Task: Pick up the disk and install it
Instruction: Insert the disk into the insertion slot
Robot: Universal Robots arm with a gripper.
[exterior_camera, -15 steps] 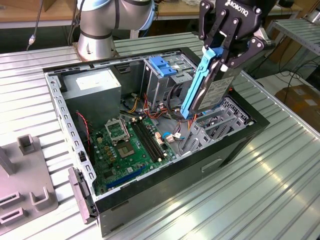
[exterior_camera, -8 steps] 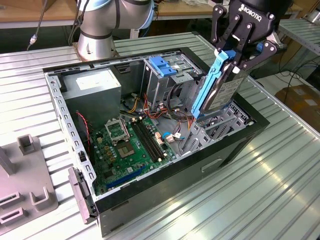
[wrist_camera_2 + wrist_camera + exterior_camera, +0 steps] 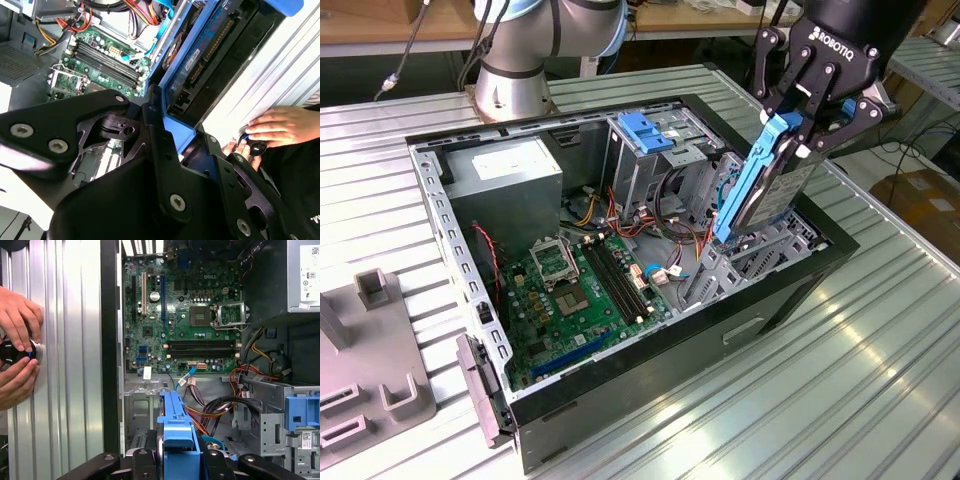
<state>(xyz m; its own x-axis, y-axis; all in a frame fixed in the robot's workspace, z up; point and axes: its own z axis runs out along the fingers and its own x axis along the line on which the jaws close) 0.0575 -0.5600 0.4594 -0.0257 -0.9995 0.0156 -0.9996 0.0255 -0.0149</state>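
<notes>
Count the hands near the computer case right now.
2. In the first wrist view, one hand and the other hand both grip a small black knob on the ribbed table beside the computer case. More could be out of frame.

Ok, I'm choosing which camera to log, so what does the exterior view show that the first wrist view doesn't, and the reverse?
The exterior view adds the arm's base beyond the case, and a grey fixture on the table at the exterior view's left. The first wrist view adds a person's hands around a black knob beside the case. Both share the gripper shut on the disk at the open case, and the green motherboard.
</notes>
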